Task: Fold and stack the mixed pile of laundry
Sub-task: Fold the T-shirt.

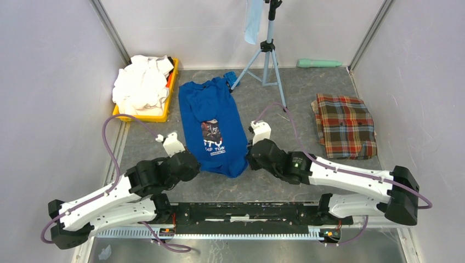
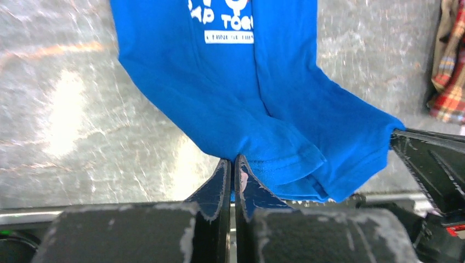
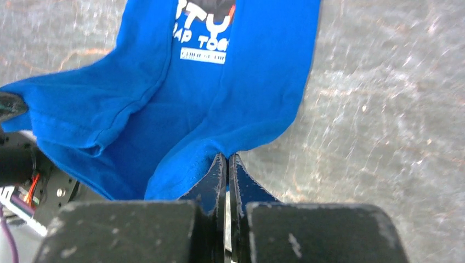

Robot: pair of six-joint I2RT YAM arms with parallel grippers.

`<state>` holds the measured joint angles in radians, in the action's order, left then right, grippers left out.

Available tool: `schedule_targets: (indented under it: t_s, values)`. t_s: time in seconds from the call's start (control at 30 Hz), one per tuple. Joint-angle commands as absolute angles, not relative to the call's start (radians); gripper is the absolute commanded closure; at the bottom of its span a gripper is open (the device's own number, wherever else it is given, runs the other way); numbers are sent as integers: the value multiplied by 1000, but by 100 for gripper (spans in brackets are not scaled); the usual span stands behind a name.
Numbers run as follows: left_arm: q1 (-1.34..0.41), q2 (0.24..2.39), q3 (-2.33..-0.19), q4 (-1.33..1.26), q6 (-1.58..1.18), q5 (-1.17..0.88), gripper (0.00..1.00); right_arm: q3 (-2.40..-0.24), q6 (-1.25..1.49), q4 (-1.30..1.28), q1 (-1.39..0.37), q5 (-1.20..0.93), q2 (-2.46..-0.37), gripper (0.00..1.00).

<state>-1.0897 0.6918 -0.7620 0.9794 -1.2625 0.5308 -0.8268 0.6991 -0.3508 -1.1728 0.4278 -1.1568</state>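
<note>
The royal-blue T-shirt (image 1: pixel 211 123) lies lengthwise on the table with its sides folded in and its chest graphic up. My left gripper (image 1: pixel 196 162) is shut on its near left hem corner; the wrist view shows the blue cloth (image 2: pixel 247 104) pinched between the closed fingers (image 2: pixel 233 167). My right gripper (image 1: pixel 250 156) is shut on the near right hem corner (image 3: pixel 241 82), fingers closed (image 3: pixel 227 161). The near hem sags between both grippers, lifted off the table. White shirts (image 1: pixel 141 85) are heaped in a yellow tray (image 1: pixel 164 114). A folded red-green plaid cloth (image 1: pixel 344 125) lies at the right.
A camera tripod (image 1: pixel 267 55) stands behind the T-shirt, with a pale-blue cloth (image 1: pixel 253 21) hanging from it. A small bright-blue object (image 1: pixel 230 76) lies by the tripod's left leg. A green roll (image 1: pixel 319 63) lies along the back wall. White walls close in the sides.
</note>
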Motion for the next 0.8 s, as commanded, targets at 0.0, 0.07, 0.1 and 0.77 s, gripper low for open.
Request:
schedule_targets:
  t_s: [0.0, 0.07, 0.1, 0.77]
  values:
    - [-1082, 764, -845, 1006, -1172, 766, 98, -952, 592, -365, -1115, 517, -1231, 100]
    - [-1063, 806, -861, 1000, -1143, 832, 98, -984, 562, -347, -1076, 516, -1264, 100]
    - [-1047, 831, -870, 994, -1122, 853, 98, -1000, 547, -331, -1060, 511, -1283, 100]
    - [-474, 1181, -856, 485, -710, 514, 98, -1389, 379, -231, -827, 337, -1781, 100]
